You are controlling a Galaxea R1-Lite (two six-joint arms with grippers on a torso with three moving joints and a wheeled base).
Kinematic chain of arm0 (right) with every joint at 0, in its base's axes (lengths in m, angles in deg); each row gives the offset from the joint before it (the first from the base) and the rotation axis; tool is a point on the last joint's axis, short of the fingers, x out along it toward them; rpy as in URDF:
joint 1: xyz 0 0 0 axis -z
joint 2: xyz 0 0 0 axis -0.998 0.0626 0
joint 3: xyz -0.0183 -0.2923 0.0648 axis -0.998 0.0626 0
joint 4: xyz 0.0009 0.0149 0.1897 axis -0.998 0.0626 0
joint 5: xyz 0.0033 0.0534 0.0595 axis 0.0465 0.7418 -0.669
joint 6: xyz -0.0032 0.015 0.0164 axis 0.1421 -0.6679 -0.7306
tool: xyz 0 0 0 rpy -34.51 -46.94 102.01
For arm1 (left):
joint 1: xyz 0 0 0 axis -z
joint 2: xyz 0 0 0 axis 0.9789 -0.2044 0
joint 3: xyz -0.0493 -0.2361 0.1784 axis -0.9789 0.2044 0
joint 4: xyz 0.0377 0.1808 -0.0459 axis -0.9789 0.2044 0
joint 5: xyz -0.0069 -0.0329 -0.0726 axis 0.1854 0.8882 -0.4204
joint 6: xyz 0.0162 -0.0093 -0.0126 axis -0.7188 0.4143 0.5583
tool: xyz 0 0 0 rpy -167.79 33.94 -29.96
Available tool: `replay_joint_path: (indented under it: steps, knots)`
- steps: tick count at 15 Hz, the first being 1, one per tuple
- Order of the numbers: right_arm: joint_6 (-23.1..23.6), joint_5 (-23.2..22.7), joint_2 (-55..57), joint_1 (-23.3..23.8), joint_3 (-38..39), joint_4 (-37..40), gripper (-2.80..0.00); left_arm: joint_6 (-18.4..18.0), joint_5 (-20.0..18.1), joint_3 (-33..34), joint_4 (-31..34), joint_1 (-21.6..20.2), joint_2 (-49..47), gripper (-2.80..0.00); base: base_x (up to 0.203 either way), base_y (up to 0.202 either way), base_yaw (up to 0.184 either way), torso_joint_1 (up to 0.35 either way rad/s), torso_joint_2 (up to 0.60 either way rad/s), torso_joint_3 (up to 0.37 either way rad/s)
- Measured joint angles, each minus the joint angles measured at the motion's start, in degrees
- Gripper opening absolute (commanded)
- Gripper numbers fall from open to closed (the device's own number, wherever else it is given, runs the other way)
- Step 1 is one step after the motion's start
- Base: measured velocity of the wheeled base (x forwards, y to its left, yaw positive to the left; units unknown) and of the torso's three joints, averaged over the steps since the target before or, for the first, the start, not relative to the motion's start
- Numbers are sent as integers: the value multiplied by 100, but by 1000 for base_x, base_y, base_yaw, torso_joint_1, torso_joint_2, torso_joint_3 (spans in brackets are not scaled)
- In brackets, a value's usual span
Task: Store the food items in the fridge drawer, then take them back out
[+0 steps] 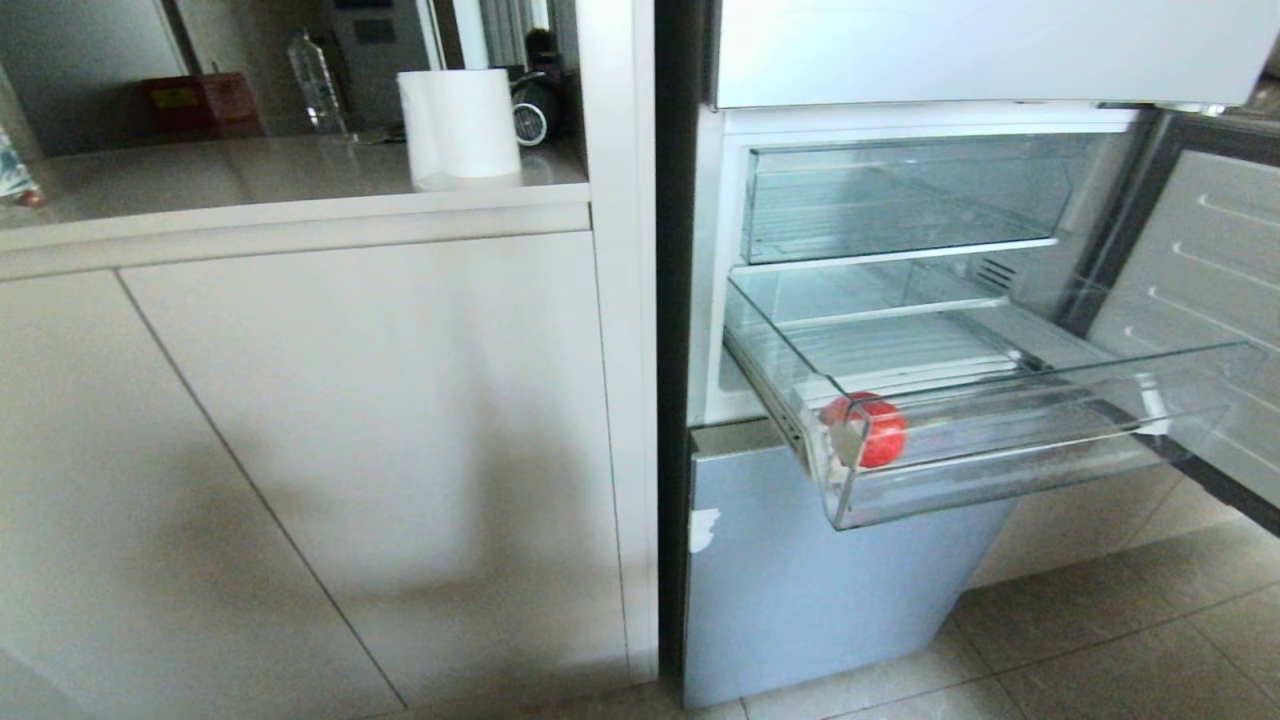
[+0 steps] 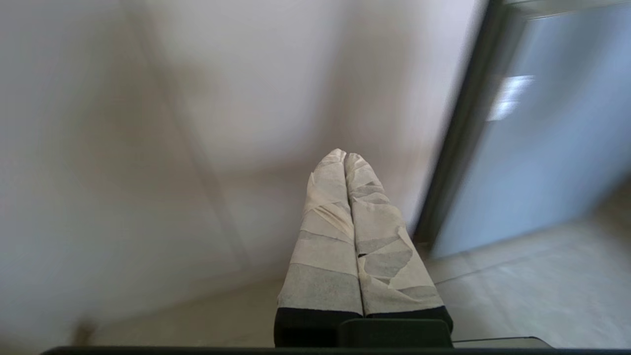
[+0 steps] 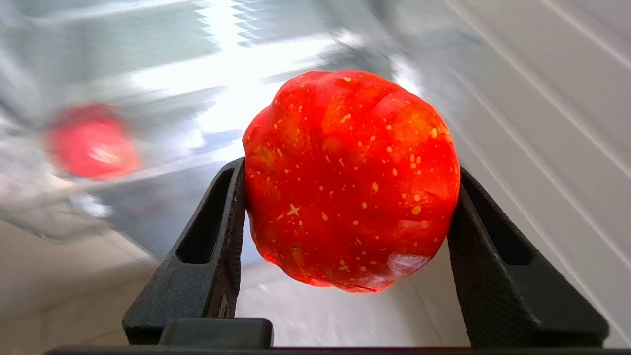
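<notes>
A ribbed, speckled red-orange food piece (image 3: 351, 180) was clamped between the black right gripper (image 3: 351, 197) fingers. A second smooth red food piece (image 1: 866, 429) was seen lying in the pulled-out clear plastic fridge drawer (image 1: 1000, 470). The tape-wrapped left gripper (image 2: 345, 160) was held closed, empty.

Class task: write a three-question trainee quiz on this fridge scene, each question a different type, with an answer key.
1. True or false: the fridge drawer is pulled out.
2. What does the right end effector grip? A) speckled red food item B) bottle C) nothing
3. Fill in: the left end effector has its taped fingers pressed ___.

Key: 1 true, with a red piece near its front corner. 2 A. 3 together.
</notes>
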Motion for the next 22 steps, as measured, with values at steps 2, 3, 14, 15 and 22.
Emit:
replay_joint_path:
  steps: [2,3,14,15,22]
  knots:
    - [-7,-2,-64,48,102,1,-280,1,-2,0,0,-1,0,-280,1,7,-179,4,1,1]
    - [-10,0,-96,88,147,-1,-280,-1,0,0,0,-1,0,-280,-1,8,-177,2,2,-2]
    - [-872,-22,-108,1196,490,-297,-280,-1,-2,0,0,0,0,-280,-1,5,-122,0,1,1]
    - [-1068,-21,3,1552,514,-457,-280,-1,-2,0,0,0,0,-280,0,0,0,0,0,0]
    - [-1614,-156,1888,3484,849,-3007,-280,-1,-2,0,0,2,0,-280,0,0,0,0,0,0]
